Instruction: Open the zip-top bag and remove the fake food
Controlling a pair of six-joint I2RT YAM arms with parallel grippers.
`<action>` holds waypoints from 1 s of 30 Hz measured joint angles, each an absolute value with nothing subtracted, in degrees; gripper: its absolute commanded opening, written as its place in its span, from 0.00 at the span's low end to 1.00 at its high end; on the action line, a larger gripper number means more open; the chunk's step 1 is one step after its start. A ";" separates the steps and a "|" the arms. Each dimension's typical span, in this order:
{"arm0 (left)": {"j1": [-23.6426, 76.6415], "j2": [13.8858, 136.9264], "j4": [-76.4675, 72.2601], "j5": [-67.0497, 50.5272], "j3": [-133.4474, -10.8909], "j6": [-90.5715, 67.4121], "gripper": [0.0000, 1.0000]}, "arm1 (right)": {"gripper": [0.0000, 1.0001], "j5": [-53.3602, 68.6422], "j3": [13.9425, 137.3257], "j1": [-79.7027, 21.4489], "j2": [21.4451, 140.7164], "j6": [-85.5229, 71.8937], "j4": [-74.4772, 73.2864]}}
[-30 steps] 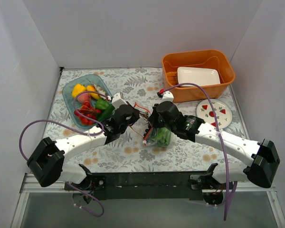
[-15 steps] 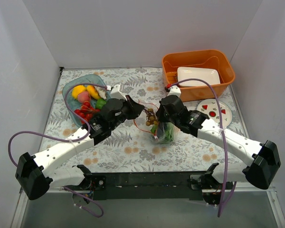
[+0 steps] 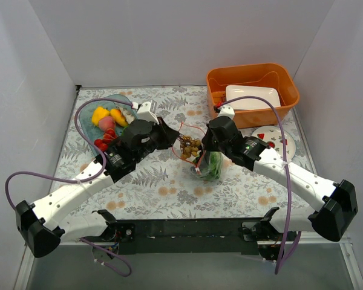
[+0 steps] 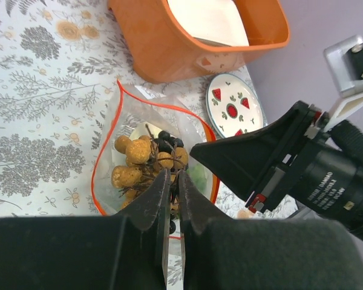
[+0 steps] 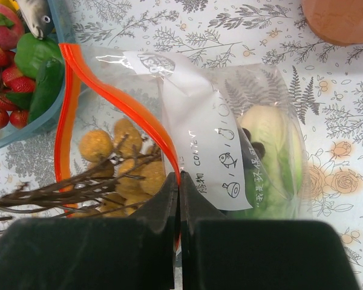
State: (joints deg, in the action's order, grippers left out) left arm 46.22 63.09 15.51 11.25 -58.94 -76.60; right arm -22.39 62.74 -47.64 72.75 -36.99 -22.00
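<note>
Two robot arms meet over a zip-top bag (image 3: 201, 163) near the middle of the floral worktop (image 3: 163, 181), a little toward its right edge. The right claw (image 5: 179, 181) is pinched shut on the bag at its red-orange zip strip (image 5: 63, 127), holding one lip of the gaping mouth. The left claw (image 4: 173, 181), fingers pressed together, appears closed on the dark twiggy stems of the brown cluster (image 4: 139, 163). The cluster sits in the bag's open mouth, between the two claws. Deeper inside the clear plastic, behind a white label (image 5: 199, 139) with handwriting and small drawings, lie a pale green lettuce (image 5: 263, 136) and a bunch of dark grapes. Whether the bag's bottom rests on the worktop cannot be told.

Toward the far left corner, a clear bluish tray (image 3: 86, 121) carries a yellow pepper (image 3: 100, 115), strawberries and other toy produce. At the far right corner, an orange tub (image 3: 248, 119) holds a white dish (image 3: 252, 96). Just in front of the tub, near the right edge, lies a round plate (image 3: 278, 142) printed with watermelon slices.
</note>
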 measured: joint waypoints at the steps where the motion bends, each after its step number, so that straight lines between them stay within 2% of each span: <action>1: 46.22 62.70 16.25 11.81 -59.59 -76.40 0.00 | 0.01 -22.39 62.78 -47.62 72.75 -36.91 -22.13; 19: 45.95 58.63 24.51 21.82 -69.65 -73.93 0.00 | 0.01 -20.34 63.70 -47.09 74.32 -35.29 -22.37; 24: 45.50 60.82 24.51 19.75 -74.59 -72.82 0.00 | 0.01 -18.87 63.70 -46.87 74.81 -34.48 -21.61; 30: 45.50 64.38 24.43 16.86 -74.94 -70.17 0.00 | 0.01 -17.10 63.70 -46.85 75.72 -34.20 -20.49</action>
State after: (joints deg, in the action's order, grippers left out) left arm 45.50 64.38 24.43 16.86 -74.94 -70.17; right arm -17.10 63.70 -46.85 75.72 -34.20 -20.49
